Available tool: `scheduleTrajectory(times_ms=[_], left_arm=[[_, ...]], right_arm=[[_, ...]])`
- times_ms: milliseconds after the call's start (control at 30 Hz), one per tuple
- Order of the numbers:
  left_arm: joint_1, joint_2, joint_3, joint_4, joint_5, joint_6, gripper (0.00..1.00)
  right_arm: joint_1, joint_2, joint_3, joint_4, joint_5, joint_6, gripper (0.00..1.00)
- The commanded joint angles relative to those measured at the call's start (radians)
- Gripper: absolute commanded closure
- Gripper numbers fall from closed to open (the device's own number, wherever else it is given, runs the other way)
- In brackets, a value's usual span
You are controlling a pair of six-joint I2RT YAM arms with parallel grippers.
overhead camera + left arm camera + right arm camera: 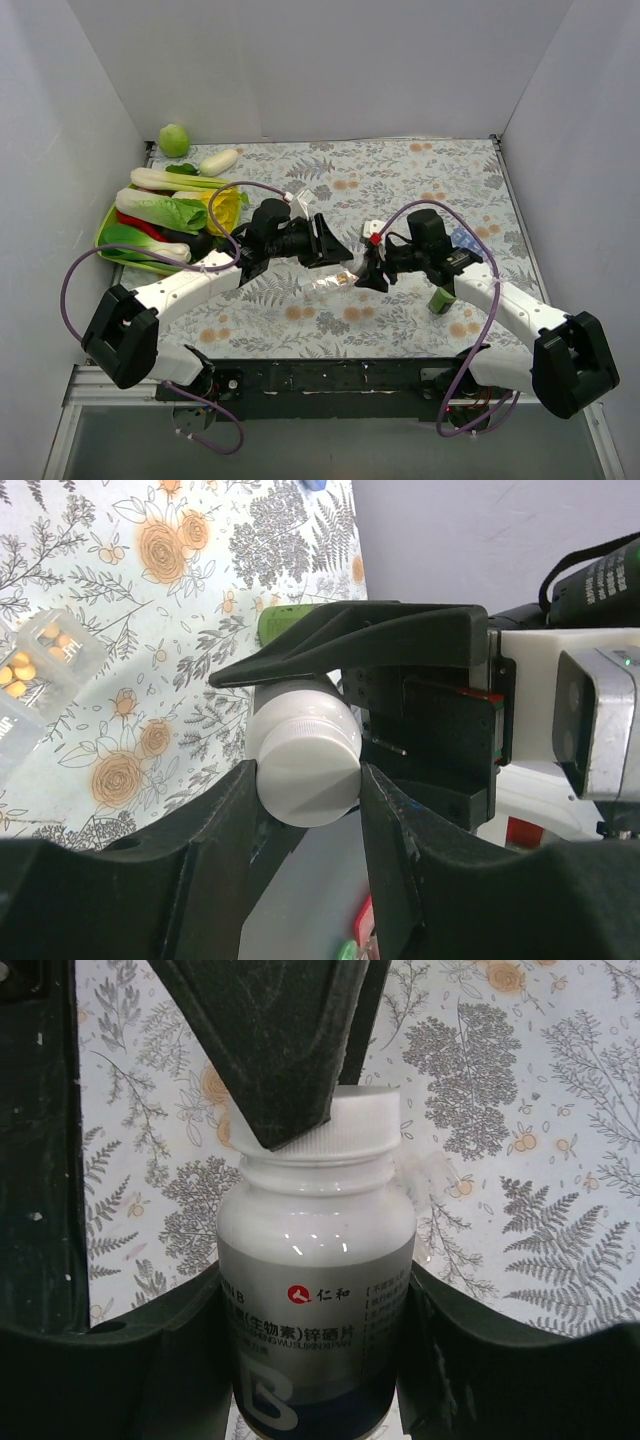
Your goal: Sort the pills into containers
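Observation:
A white pill bottle (315, 1300) with a grey and blue label is held between my two grippers above the table. My right gripper (315, 1285) is shut on the bottle's body. My left gripper (305, 780) is shut on its white screw cap (303, 763), which sits on the bottle's neck (330, 1130). In the top view the two grippers meet at mid-table, left (340, 252) and right (372, 272), and hide the bottle. The clear pill-box strip (328, 283) lies just below them; in the left wrist view (40, 680) its compartments hold orange pills.
A small green bottle (440, 299) lies by the right arm. A blue pill-box strip (463, 238) is behind the right wrist. A green tray (110, 240) of vegetables stands at the left, with a green ball (174, 139) behind it. White walls enclose the table.

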State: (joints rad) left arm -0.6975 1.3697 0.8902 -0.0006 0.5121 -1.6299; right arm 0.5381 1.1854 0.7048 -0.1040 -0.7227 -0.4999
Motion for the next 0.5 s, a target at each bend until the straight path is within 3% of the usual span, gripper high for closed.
scheduleTrajectory(times_ms=[0,200,267,467], left_arm=[[-0.016,0.008,-0.037,0.063,0.107,0.016,0.93],[-0.016,0.049,-0.019,0.007,0.222,0.189,0.94],[-0.016,0.072,0.015,-0.105,0.227,0.269,0.94],[-0.016,0.054,0.059,-0.219,0.164,0.485,0.94]], right_arm=[[0.003,-0.026,0.010,0.177,-0.165,0.090,0.99],[0.005,0.005,0.002,0.213,-0.291,0.159,0.99],[0.005,0.016,-0.004,0.237,-0.322,0.194,0.99],[0.005,0.054,-0.028,0.337,-0.415,0.310,0.99]])
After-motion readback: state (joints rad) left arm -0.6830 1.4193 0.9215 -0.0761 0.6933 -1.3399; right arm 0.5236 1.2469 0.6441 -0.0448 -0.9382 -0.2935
